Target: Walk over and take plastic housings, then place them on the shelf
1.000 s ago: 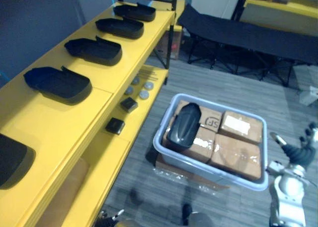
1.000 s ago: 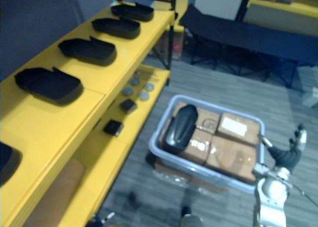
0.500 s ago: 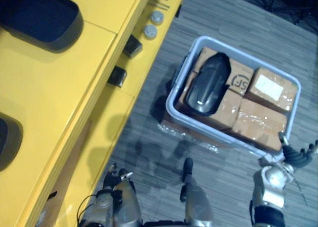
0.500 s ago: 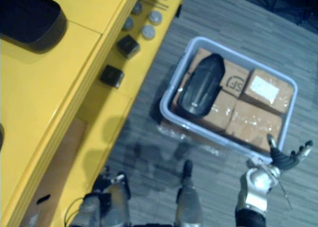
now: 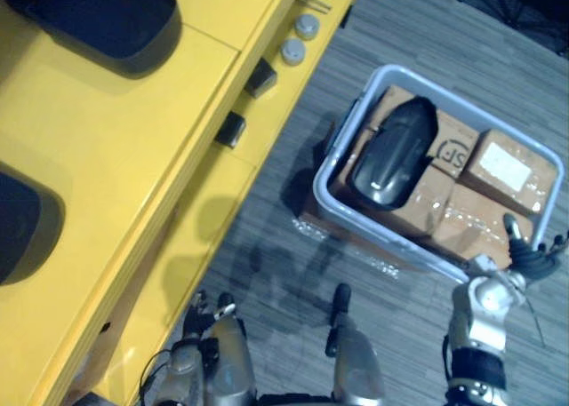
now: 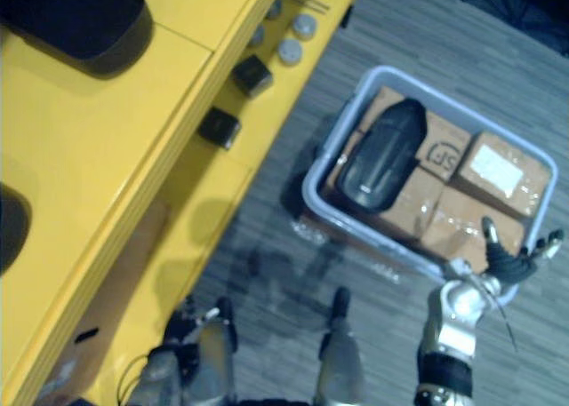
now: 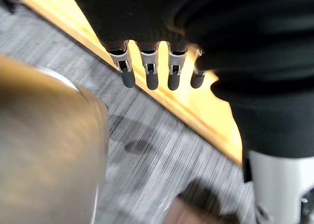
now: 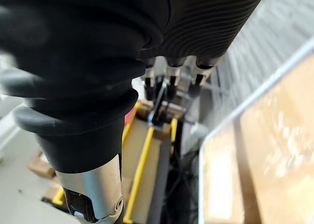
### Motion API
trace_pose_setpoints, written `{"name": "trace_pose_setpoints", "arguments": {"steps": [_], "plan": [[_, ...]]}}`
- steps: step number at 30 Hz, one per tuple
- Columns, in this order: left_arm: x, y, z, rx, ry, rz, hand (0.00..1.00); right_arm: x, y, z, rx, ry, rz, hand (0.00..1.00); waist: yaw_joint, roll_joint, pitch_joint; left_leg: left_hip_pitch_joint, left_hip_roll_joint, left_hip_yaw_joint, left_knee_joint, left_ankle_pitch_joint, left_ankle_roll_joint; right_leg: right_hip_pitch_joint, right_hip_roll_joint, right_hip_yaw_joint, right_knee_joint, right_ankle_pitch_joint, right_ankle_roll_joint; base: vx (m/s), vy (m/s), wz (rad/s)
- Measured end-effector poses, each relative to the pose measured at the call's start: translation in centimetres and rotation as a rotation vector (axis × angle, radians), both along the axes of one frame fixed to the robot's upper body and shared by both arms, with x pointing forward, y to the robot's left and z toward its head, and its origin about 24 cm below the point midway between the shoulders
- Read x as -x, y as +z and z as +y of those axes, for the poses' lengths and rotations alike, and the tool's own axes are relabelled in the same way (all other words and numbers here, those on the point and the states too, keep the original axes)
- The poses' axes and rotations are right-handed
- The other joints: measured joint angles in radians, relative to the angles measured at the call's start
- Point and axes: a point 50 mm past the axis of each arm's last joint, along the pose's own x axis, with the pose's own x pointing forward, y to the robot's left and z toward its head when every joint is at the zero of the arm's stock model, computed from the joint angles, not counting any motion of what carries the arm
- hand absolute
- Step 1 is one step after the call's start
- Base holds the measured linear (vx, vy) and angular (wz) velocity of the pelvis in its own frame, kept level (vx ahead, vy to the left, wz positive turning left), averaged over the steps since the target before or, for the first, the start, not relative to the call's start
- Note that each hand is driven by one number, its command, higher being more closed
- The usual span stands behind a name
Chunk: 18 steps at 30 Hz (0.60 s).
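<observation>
In grey bin (image 5: pixel 464 112), atop cardboard boxes (image 5: pixel 509 168): black plastic housing (image 5: pixel 396 153). Right hand (image 5: pixel 531 260) spread, empty, at bin's near corner. Left hand (image 7: pixel 148 73) slack, empty. Robot should square up and grasp housing by its long sides.

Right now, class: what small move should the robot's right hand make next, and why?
Probably reach the right hand leftward over the bin toward the black housing: it lies on the cardboard boxes untouched, while the open hand hovers at the bin's near right corner.

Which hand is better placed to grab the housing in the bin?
Likely right. The right hand is open by the bin's corner, near the housing; the left hand hangs beside the shelf.
</observation>
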Motion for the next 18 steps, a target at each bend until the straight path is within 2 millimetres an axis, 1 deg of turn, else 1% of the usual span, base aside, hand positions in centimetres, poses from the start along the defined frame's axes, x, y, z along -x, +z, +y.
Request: {"name": "trace_pose_setpoints", "arguments": {"steps": [3,4,6,7,10,12,15,16,17,18], "plan": [[0.5,-0.4,0.4,0.052,0.084,0.02,0.0,-1.3,1.7,-0.8,0.011,-0.004,-0.039,0.0,0.001,0.004,0.0,-0.002,-0.002,0.0,-0.003,0.0,0.0,-0.001,0.0,-0.002,-0.016,0.005,0.005,-0.02,-0.02,-0.06],[0.6,-0.5,0.4,0.06,0.095,0.024,0.0,-1.5,2.0,-1.0,0.012,-0.009,-0.044,0.0,0.0,0.005,0.001,-0.002,-0.002,0.0,-0.003,0.0,0.0,-0.001,0.0,-0.002,-0.018,0.006,0.006,0.0,-0.006,-0.03],[0.9,-0.7,0.6,0.08,0.121,0.045,0.0,-2.0,2.3,-2.2,-0.01,-0.035,-0.037,0.0,0.0,0.017,0.007,-0.003,-0.003,0.0,-0.004,0.0,0.0,-0.001,0.0,-0.001,-0.02,0.009,0.008,0.0,0.0,0.0],[1.0,-0.8,0.6,0.081,0.123,0.05,0.0,-2.1,2.4,-2.6,-0.016,-0.04,-0.033,0.0,-0.001,0.021,0.009,-0.003,-0.003,0.0,-0.004,0.0,0.0,-0.001,0.0,-0.001,-0.02,0.01,0.008,0.0,0.0,0.0],[1.8,-1.5,0.7,0.085,0.131,0.094,0.0,-2.9,2.9,-3.7,-0.043,-0.041,-0.023,0.0,-0.004,0.047,0.01,-0.002,-0.005,-0.001,-0.006,0.001,0.0,-0.002,-0.001,0.002,-0.027,0.017,0.011,0.01,0.004,-0.05],[2.6,-2.0,0.6,0.093,0.139,0.125,0.0,-3.9,3.9,-4.5,-0.042,-0.007,-0.009,0.0,-0.007,0.069,0.011,-0.002,-0.007,0.001,-0.012,0.002,0.003,-0.01,-0.002,0.003,-0.034,0.028,0.007,-0.01,0.002,-0.1],[3.6,-2.5,0.1,0.138,0.17,0.145,0.0,-4.8,5.4,-5.3,-0.021,0.036,-0.021,0.0,-0.013,0.091,0.018,-0.002,-0.018,0.0,-0.021,0.006,0.008,-0.012,-0.007,0.003,-0.053,0.043,0.009,-0.01,0.0,-0.08],[3.6,-2.6,0.0,0.139,0.167,0.148,0.0,-4.9,5.6,-5.5,-0.015,0.045,-0.021,0.0,-0.012,0.095,0.018,-0.002,-0.02,-0.001,-0.022,0.006,0.009,-0.011,-0.008,0.003,-0.056,0.043,0.01,0.0,0.0,0.0],[3.7,-2.6,-0.3,0.141,0.154,0.154,0.0,-5.1,6.0,-5.7,0.01,0.065,-0.016,0.0,-0.013,0.108,0.018,-0.002,-0.024,-0.003,-0.025,0.008,0.011,-0.012,-0.011,0.003,-0.057,0.047,0.009,0.0,0.0,0.0],[3.7,-2.7,-0.3,0.141,0.152,0.157,0.0,-5.2,6.2,-5.7,0.021,0.077,-0.011,0.0,-0.013,0.111,0.018,-0.002,-0.027,-0.004,-0.028,0.009,0.012,-0.012,-0.013,0.003,-0.058,0.049,0.008,0.0,0.0,0.0]]}}
